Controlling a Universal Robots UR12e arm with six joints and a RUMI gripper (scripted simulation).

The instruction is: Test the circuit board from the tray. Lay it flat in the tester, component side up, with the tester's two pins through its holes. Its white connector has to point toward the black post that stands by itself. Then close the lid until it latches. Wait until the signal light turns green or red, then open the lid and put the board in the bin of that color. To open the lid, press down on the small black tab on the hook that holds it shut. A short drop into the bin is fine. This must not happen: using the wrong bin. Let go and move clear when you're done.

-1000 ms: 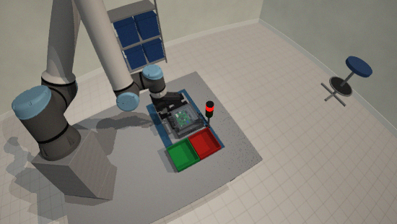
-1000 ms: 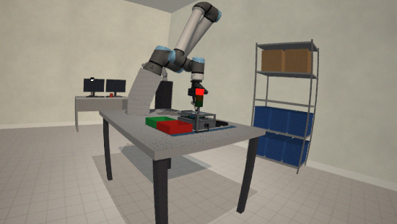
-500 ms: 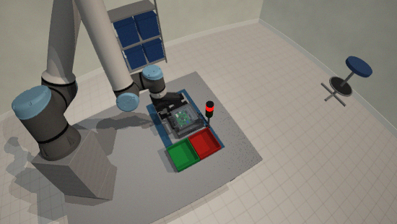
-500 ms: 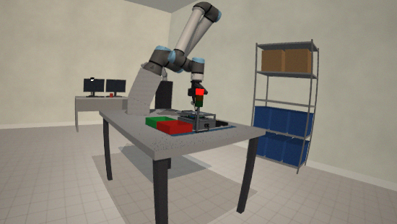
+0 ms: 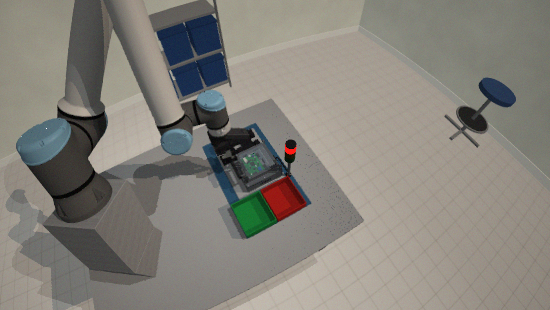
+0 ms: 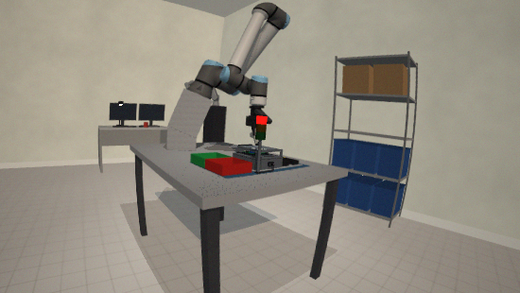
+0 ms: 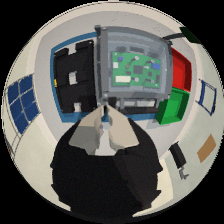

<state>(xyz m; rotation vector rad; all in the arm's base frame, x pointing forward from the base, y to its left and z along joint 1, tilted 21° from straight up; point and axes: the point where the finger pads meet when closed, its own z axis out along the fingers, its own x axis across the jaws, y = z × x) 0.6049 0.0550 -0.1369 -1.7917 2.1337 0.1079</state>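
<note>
Wrist view: circuit board (image 7: 136, 69) lies in tester (image 7: 105, 60); pincer (image 7: 105, 119) together, gripping nothing.

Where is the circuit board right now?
In the top view the circuit board lies under the closed lid of the tester, between the black tray and the red bin.

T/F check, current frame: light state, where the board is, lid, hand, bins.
1. The signal light shows green. False: it is red.
2. The circuit board lies in the tester, component side up. True.
3. The hand holds the board. False: it is shut on nothing, near the tester's edge.
4. The board already lies in the red bin. False: neither the red bin nor the green bin shows a board.
5. The lid is down over the board. True.
</note>
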